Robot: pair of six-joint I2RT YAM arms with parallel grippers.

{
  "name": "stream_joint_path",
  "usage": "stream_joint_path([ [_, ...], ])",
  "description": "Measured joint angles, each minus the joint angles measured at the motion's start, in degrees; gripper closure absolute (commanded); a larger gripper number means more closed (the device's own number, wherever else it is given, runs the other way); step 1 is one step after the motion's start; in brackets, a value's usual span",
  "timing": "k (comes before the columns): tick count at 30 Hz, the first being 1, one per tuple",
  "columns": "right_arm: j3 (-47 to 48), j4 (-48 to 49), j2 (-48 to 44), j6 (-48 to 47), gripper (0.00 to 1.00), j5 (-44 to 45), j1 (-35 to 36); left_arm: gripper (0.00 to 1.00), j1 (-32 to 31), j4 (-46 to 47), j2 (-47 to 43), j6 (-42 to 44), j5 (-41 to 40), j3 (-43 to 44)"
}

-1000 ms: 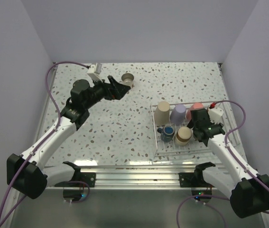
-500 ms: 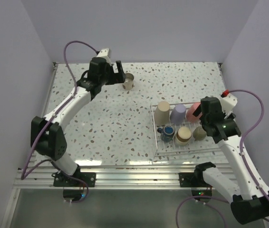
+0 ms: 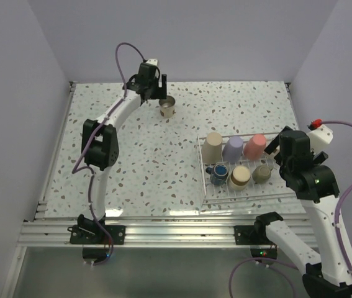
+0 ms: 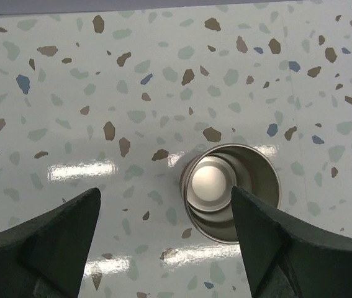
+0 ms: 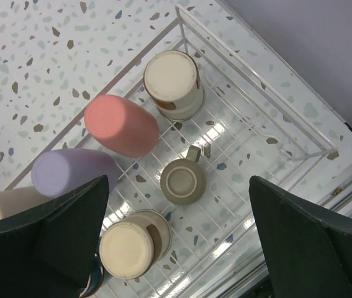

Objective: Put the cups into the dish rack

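Left gripper (image 4: 164, 205) sits wide open over the lone steel cup (image 4: 231, 189) at the far side, left of middle, lined up to grab, while the right gripper (image 5: 179, 183) hovers open and empty above the near-right dish rack (image 5: 228, 121).

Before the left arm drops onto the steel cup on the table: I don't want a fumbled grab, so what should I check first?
1. The left gripper is open: ok.
2. The steel cup stands upright, mouth up: ok.
3. Cup centred between the fingers: not ok, it sits off toward one finger.
4. The right gripper is open and empty above the dish rack: ok.
5. Free space in the rack: ok, bare wire beside the small handled mug.
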Motion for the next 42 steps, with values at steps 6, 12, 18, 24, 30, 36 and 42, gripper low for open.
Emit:
stream_joint_path([
  [6, 0.0, -2.01, 0.07, 0.02, 0.02, 0.35, 0.0, 0.49, 0.63, -1.68, 4.55, 0.98, -0.81, 2.86],
  [12, 0.98, -3.5, 0.61, -0.07, 0.02, 1.29, 0.0, 0.77, 0.66, -1.84, 8.07, 0.85, 1.38, 3.87],
  [18, 1.95, -4.37, 0.76, -0.42, 0.03, 1.05, 0.0, 1.0, 0.66, -2.1, 8.72, -0.31, 3.82, 4.46],
  [24, 6.54, -3.98, 1.53, -1.55, 0.02, -2.86, 0.0, 1.0, 0.72, -0.63, 3.04, -2.69, 6.73, -2.43],
  [30, 11.45, 5.79, 3.43, -1.14, 0.02, -21.46, -0.04, 1.0, 1.29, 17.35, -21.79, -11.91, 22.47, -26.58],
  [36, 9.49, 26.67, 7.43, 13.79, 0.01, -42.36, -0.04, 1.0, 1.6, 53.02, -46.12, -30.93, 35.76, -47.52],
  [42, 2.03, 51.36, 13.42, 34.32, 0.01, -53.92, 1.55, 1.0, 1.7, 74.53, -56.24, -44.15, 38.4, -61.44],
])
